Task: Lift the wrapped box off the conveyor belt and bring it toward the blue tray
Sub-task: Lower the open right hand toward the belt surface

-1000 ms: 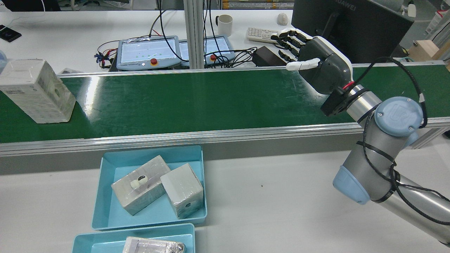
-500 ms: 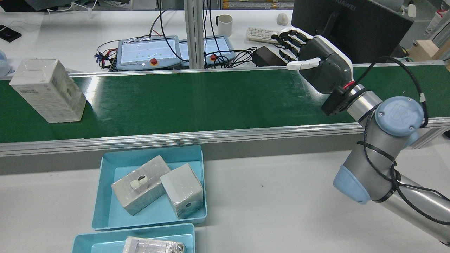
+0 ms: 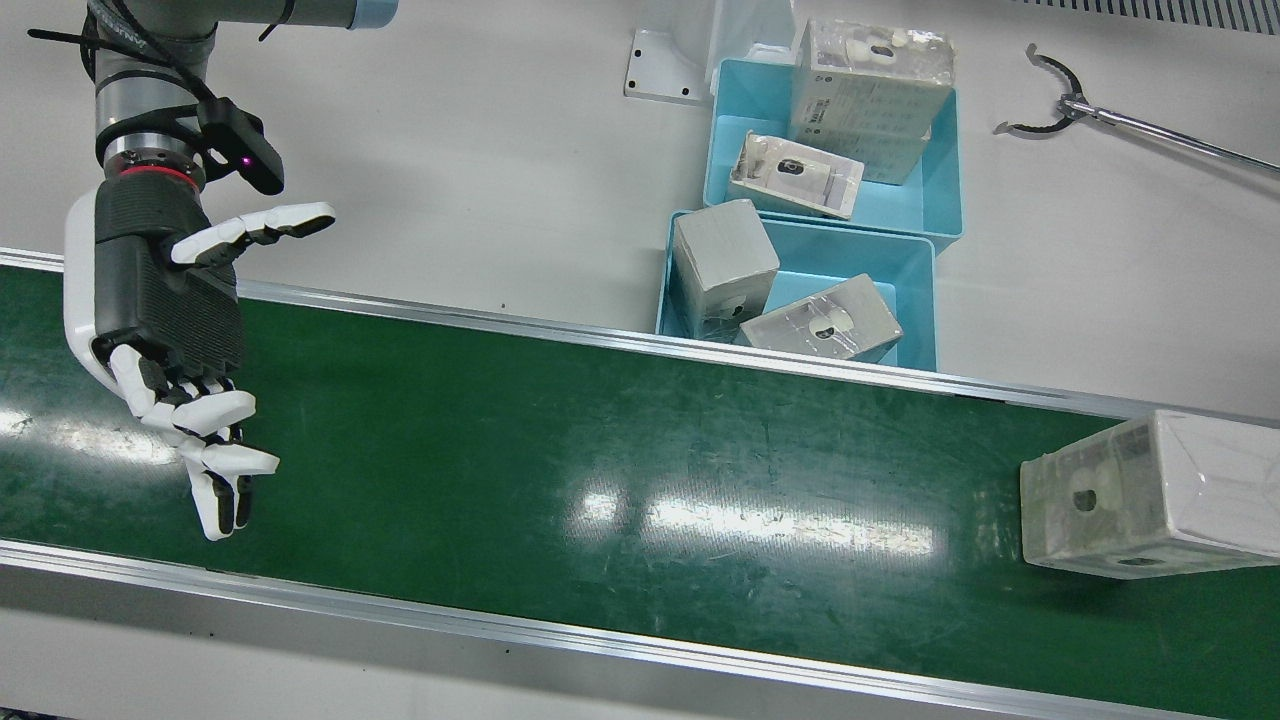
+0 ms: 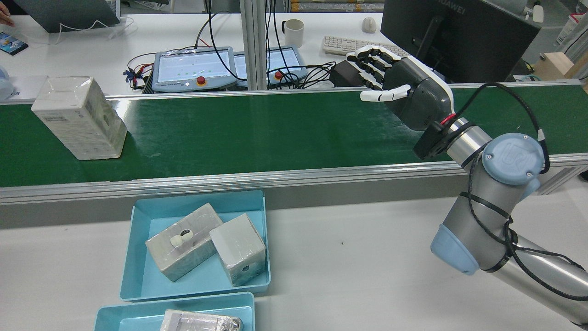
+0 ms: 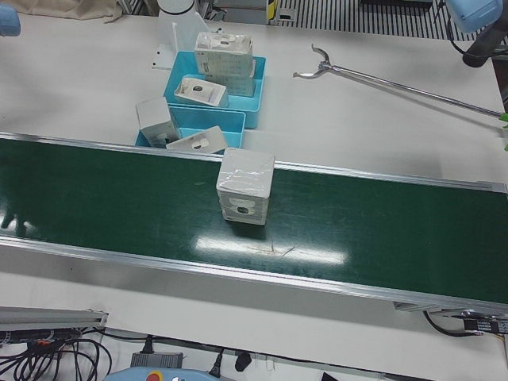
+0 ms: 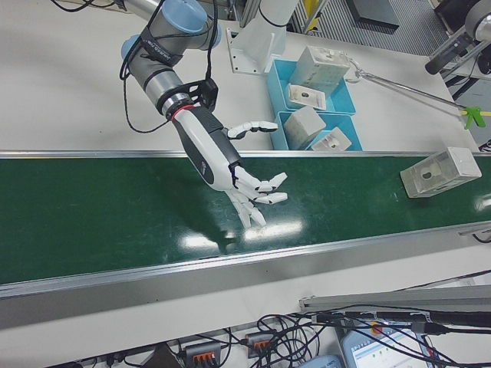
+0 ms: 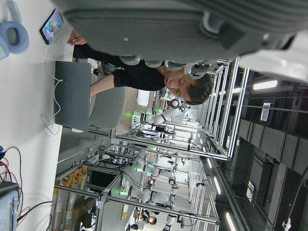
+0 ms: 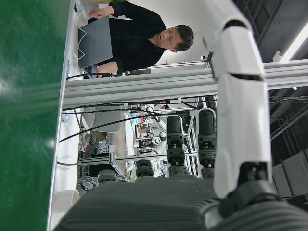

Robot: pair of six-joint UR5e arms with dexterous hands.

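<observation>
A wrapped white box stands on the green conveyor belt near its left end in the rear view; it also shows in the front view and the left-front view. My right hand is open and empty, fingers spread, above the belt's right part, far from the box; it also shows in the front view and the right-front view. The blue tray sits on the table just before the belt and holds two wrapped boxes. My left hand is out of the rear view.
A second blue tray with a wrapped box sits nearer the robot. A metal reaching tool lies on the table. Teach pendants, cables, a mug and a monitor stand behind the belt.
The wrapped box has ridden the belt to the right in the rear view. My right hand has shifted a little left over the belt, still open.
</observation>
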